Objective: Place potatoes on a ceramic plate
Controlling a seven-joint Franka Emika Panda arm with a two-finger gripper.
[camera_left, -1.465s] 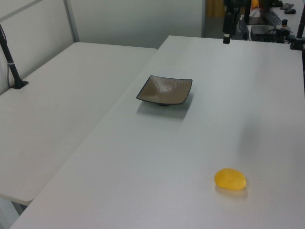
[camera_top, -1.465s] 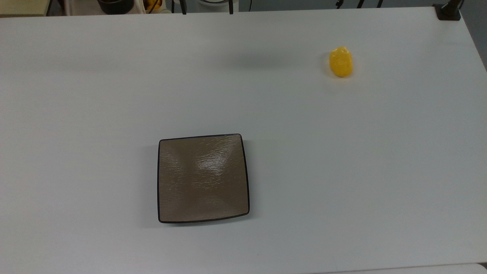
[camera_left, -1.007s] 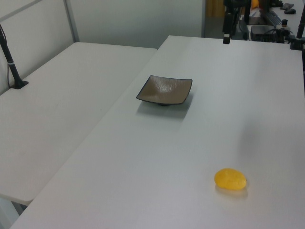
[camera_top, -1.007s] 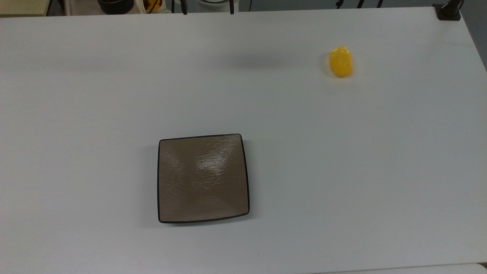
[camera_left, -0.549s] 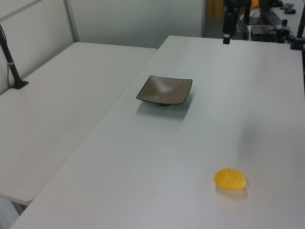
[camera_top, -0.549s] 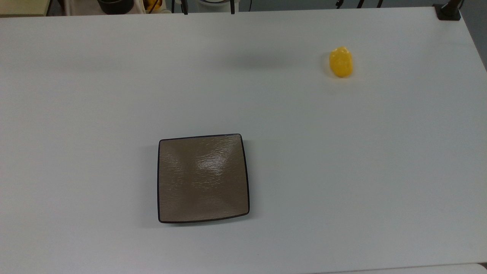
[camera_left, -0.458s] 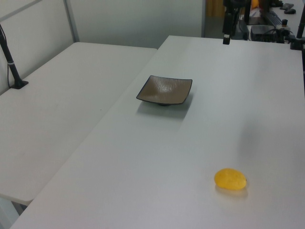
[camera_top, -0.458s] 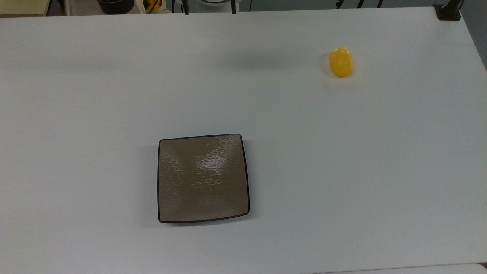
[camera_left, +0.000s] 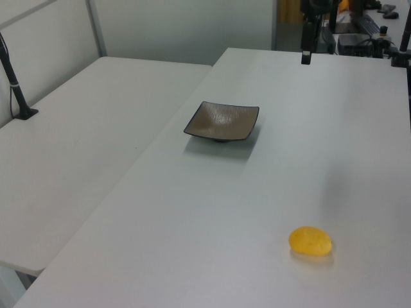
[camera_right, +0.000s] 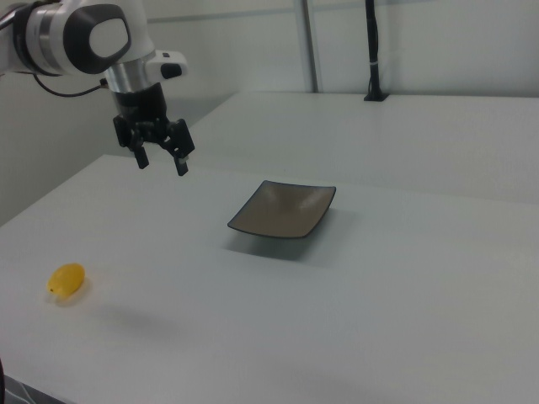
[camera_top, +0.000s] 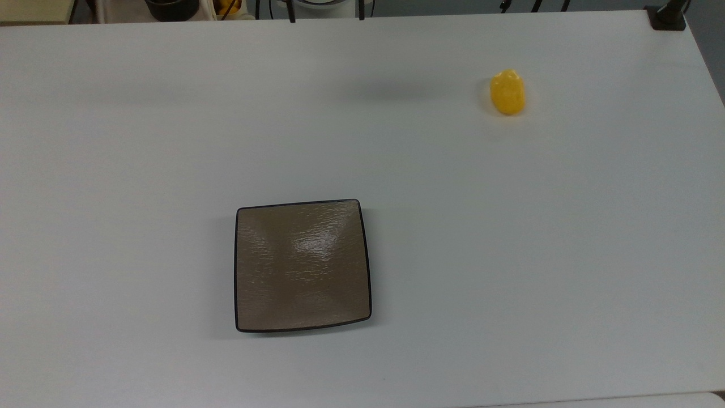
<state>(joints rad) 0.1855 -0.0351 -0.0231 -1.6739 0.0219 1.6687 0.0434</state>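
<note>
1. The potatoes (camera_top: 507,92) are really one small lump, bright yellow and oval, smooth and faintly dimpled, with a slight gloss. It lies alone on the pale grey surface (camera_top: 510,238), at the upper right of the top view.

2. In the left view the same lump (camera_left: 310,240) sits close to the camera at the lower right; in the right view it (camera_right: 66,279) is at the far left, casting a soft shadow beside it.

3. The ceramic plate (camera_top: 303,264) is square with rounded corners, a glossy grey-brown with fine streaks and a thin black rim. A patch of light shines near its middle. Nothing lies on it.

4. From the side, in the left view (camera_left: 223,120) and the right view (camera_right: 284,209), the plate's edges lift a little off the surface, so it looks shallowly dished.

5. Plate and lump are well apart, with bare surface between them.

6. The gripper (camera_right: 160,158) hangs in the air above the surface at the right view's upper left, pointing down. Its two dark fingers (camera_right: 180,163) are spread apart with a clear gap and hold nothing.

7. The gripper is above neither the lump nor the plate; in the right view it hangs between them, higher up, and nearer the surface's far edge.

8. The white arm (camera_right: 84,34) reaches in from the right view's top left corner.
</note>
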